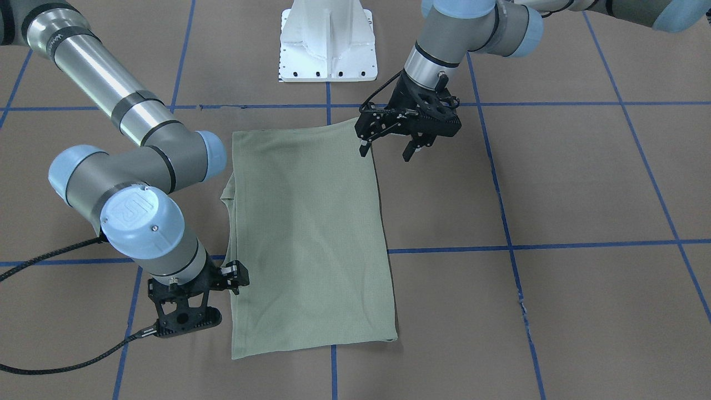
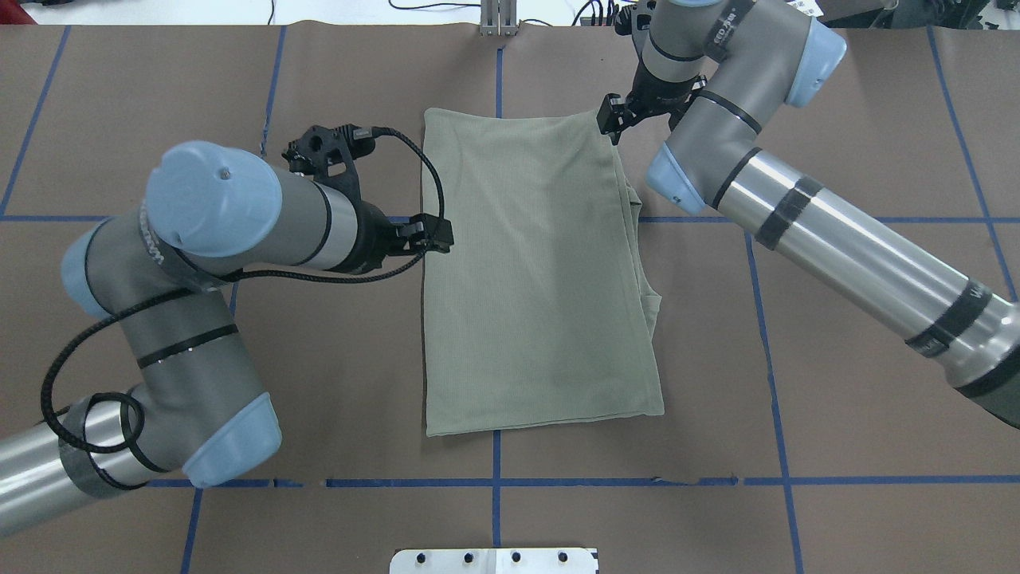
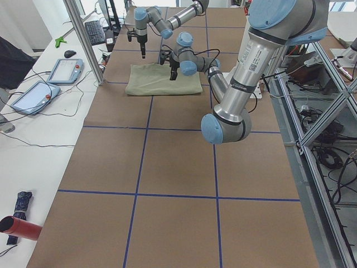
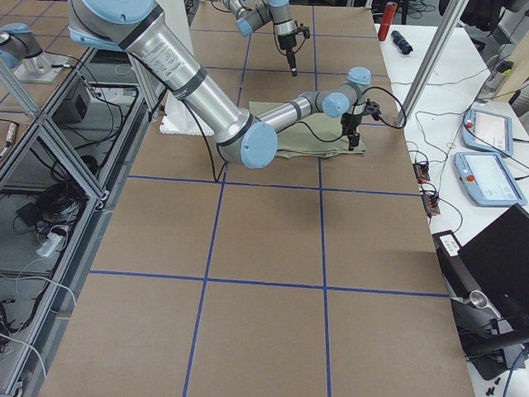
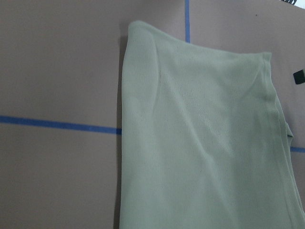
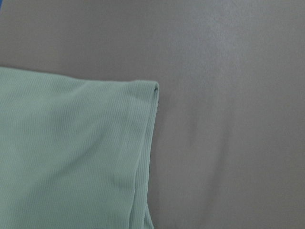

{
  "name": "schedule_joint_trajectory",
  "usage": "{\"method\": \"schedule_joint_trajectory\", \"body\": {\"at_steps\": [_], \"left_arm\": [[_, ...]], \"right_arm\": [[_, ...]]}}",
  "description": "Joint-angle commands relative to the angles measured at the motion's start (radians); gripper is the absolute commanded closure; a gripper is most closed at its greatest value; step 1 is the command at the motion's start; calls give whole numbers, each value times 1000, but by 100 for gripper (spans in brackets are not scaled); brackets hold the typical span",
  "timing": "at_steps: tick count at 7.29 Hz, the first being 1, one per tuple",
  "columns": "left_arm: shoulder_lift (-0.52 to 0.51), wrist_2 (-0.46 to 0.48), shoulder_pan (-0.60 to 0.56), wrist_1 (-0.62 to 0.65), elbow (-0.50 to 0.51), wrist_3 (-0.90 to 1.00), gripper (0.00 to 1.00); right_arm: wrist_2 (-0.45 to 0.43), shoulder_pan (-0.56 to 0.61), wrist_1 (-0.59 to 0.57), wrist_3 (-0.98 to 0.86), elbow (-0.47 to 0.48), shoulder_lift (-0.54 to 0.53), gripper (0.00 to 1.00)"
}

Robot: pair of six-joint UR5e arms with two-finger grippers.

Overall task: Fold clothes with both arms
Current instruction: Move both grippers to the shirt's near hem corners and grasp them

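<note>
A pale green shirt (image 2: 534, 279) lies flat in the middle of the brown counter (image 2: 837, 399). It is folded into a long, neat shape that runs from the robot's near side to the far side. On the robot's right side, a few folded layers stick out a little from under the top layer. Blue tape lines (image 2: 876, 481) cross the counter, and the shirt lies over some of them. The left arm (image 2: 207, 211) bends in from the robot's left. The left gripper (image 1: 387, 151) hangs in the air by the shirt's left edge, pointing down. Its two fingers are spread wide apart and they grip nothing. The right arm (image 2: 845, 247) reaches out long to the far side. The right gripper (image 2: 610, 121) sits low at the shirt's far right corner. Its fingers are apart. Seen from the right wrist, that corner lies flat on the counter. The robot's white base (image 1: 328, 44) stands at the near edge, apart from the shirt.
</note>
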Motion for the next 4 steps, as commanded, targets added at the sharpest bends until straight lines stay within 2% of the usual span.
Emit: {"method": "schedule_joint_trajectory", "body": {"at_steps": [1, 2, 3, 4], "left_arm": [[15, 10, 128, 5, -2, -176, 1], [29, 10, 164, 8, -2, -241, 1], [55, 13, 187, 10, -2, -280, 1], [61, 39, 218, 13, 13, -291, 1]], "right_arm": [[23, -27, -100, 17, 327, -206, 0], [18, -36, -117, 73, 474, -315, 0], [15, -63, -118, 128, 571, -380, 0], [14, -94, -118, 197, 613, -400, 0]]}}
